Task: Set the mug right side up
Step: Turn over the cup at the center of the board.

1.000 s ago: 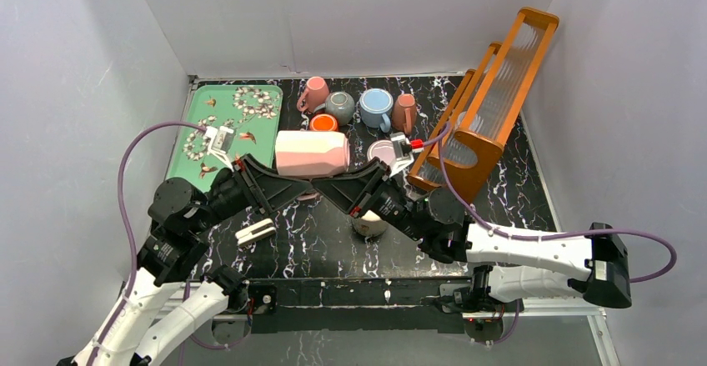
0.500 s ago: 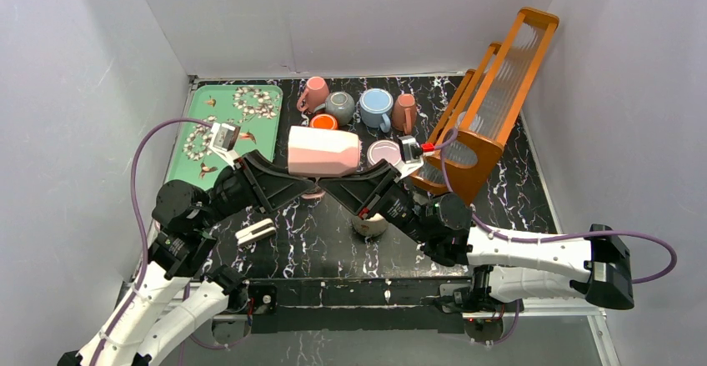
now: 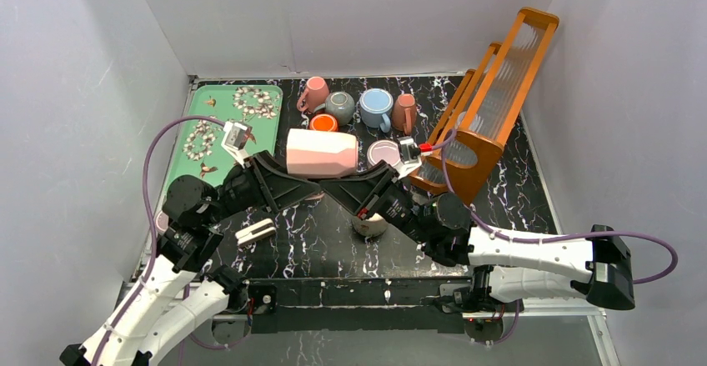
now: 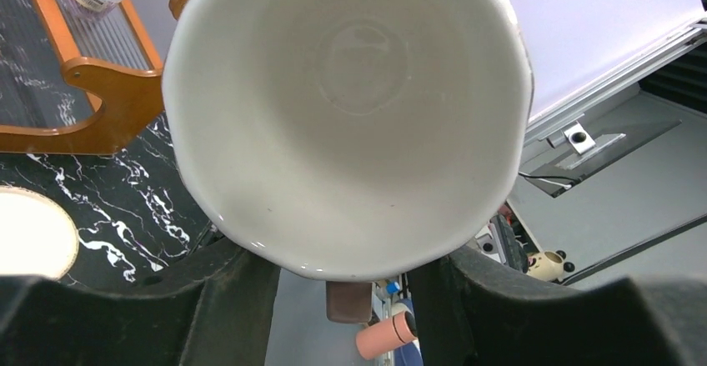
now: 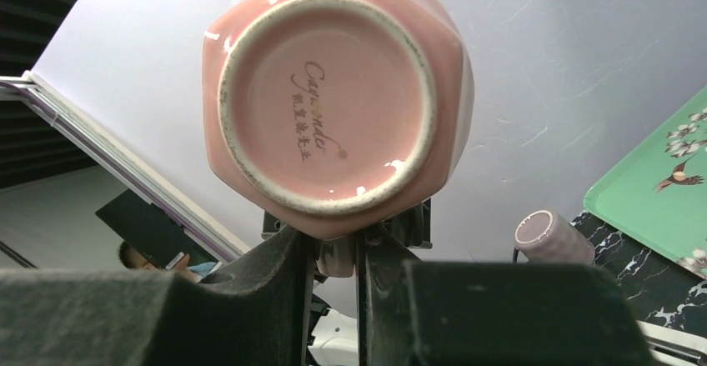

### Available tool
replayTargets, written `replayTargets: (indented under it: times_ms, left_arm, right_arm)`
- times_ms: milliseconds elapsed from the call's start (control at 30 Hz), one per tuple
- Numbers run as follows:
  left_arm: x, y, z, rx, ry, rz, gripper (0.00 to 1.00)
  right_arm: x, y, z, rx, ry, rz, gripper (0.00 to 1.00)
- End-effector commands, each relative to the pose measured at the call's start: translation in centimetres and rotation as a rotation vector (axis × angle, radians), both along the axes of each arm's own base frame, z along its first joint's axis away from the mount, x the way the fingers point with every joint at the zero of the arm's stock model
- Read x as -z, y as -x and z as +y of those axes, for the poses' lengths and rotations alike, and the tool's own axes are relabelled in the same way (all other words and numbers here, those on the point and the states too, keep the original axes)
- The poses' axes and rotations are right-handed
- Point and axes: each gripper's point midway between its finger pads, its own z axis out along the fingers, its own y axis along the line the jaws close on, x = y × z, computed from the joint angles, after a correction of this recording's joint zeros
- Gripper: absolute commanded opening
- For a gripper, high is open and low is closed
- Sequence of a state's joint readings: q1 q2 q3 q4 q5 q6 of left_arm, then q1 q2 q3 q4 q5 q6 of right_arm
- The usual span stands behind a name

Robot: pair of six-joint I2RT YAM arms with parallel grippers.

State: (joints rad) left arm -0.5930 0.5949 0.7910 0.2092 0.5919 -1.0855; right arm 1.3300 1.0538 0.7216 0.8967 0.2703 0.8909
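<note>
Drifting a little farther from the green bird-and-flower patterned tray than a second ago, the pink faceted ceramic mug is now hanging on its side above the black marbled tabletop. It is just off the tray's inner long edge, mouth facing the tray and base facing away. The right gripper is clamping a narrow pink part under the base, seemingly the handle. The left gripper is flanking the lower rim with its jaws apart; whether its fingers are pressing or only cradling, I cannot tell. Doing this well is likely meaning the left gripper closing on the handle and the right letting go, the left wrist rolling the base downward, then lowering until the base is sitting flat before letting go.
</note>
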Motion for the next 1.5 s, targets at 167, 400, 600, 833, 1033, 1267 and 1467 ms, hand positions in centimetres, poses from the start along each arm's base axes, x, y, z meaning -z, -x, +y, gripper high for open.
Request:
replayTargets:
  times_ms: [167,400,600,833,1033,1267,1467]
  left_arm:
    - [-1.2,1.0,-0.3,0.056,-0.004,-0.073,0.29]
    - [-0.6,1.2,0.0,0.044,-0.029,-0.085,0.06]
    - [-0.4,0.8,0.1,0.013,-0.075,-0.108,0.00]
    - [0.5,-1.2,1.3,-0.139,-0.153,-0.108,0.00]
    - [1.4,-4.0,3.3,-0.341,-0.234,-0.124,0.00]
    - [3.3,-8.2,6.3,-0.600,-0.396,-0.130,0.00]
    - [5.3,-11.8,11.3,-0.898,-0.613,-0.091,0.00]
  right_arm:
    - [-4.9,1.0,-2.4,-0.010,-0.147,-0.045,0.01]
    - [-5.1,0.9,-2.9,0.010,-0.127,-0.056,0.01]
    - [-4.4,0.9,-2.1,0.007,-0.075,-0.066,0.03]
    - [-1.6,0.1,-2.0,0.044,0.022,-0.035,0.39]
    - [1.6,-0.8,-2.7,0.099,0.141,0.005,0.64]
    - [5.6,-0.9,-2.8,0.107,0.346,0.009,0.98]
    - [9.1,-1.0,-3.3,0.118,0.570,0.000,0.99]
